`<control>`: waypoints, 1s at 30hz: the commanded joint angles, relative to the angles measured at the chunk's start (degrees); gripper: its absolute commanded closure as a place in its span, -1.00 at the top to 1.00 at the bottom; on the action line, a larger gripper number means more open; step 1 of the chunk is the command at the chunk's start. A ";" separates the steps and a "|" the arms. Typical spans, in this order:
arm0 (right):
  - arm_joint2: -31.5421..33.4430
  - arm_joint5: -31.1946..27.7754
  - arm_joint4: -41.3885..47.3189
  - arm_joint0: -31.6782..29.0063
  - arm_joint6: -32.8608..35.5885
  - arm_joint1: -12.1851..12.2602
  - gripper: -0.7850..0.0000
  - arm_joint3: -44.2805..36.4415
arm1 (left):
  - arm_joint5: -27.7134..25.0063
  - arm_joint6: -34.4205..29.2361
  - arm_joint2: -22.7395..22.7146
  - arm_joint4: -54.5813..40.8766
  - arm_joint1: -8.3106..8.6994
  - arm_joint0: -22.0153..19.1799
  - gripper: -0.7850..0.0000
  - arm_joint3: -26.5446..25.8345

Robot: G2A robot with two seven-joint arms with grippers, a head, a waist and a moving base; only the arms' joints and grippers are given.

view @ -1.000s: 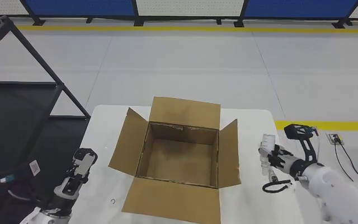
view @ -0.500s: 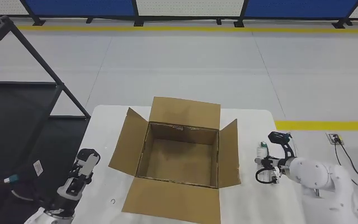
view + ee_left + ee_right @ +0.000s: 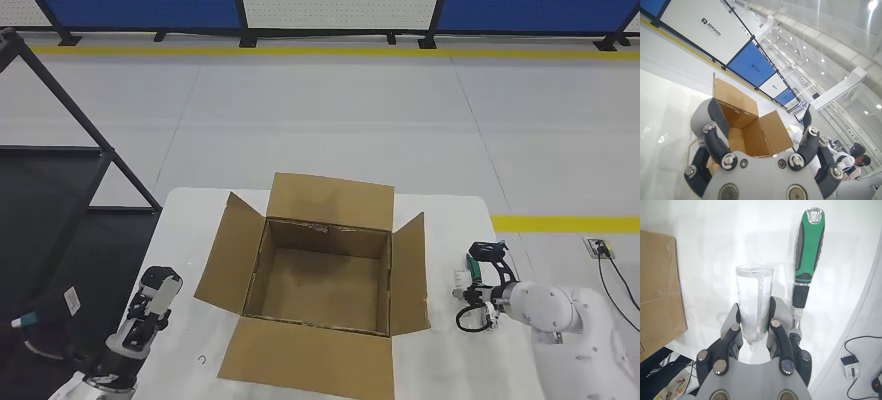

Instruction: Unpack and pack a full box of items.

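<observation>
Right claw (image 3: 755, 309) clenched on a clear bottle (image 3: 753, 289) — green-handled ratchet wrench (image 3: 808, 249) lying just beside on the counter (image 3: 715, 237). From above, cardboard box (image 3: 330, 200) open — left claw (image 3: 761, 108) spread wide.

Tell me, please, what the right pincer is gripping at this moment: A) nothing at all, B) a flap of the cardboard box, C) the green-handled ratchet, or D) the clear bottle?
D: the right pincer clamps the clear bottle between its fingers, while the green-handled ratchet lies beside it on the white table.
</observation>
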 commanded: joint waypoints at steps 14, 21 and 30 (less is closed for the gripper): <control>-2.31 0.05 0.29 3.08 -0.90 1.05 -1.00 5.49 | -0.08 0.92 -0.44 -0.10 -0.10 1.02 1.00 -0.26; -3.10 0.50 0.70 3.46 -1.12 1.50 -0.58 6.32 | -0.02 0.89 -0.29 -0.07 -0.10 0.76 1.00 -0.12; -2.93 0.75 1.58 3.23 -1.45 2.25 -0.36 6.03 | 0.07 0.66 -0.07 -0.02 -0.08 0.17 1.00 0.14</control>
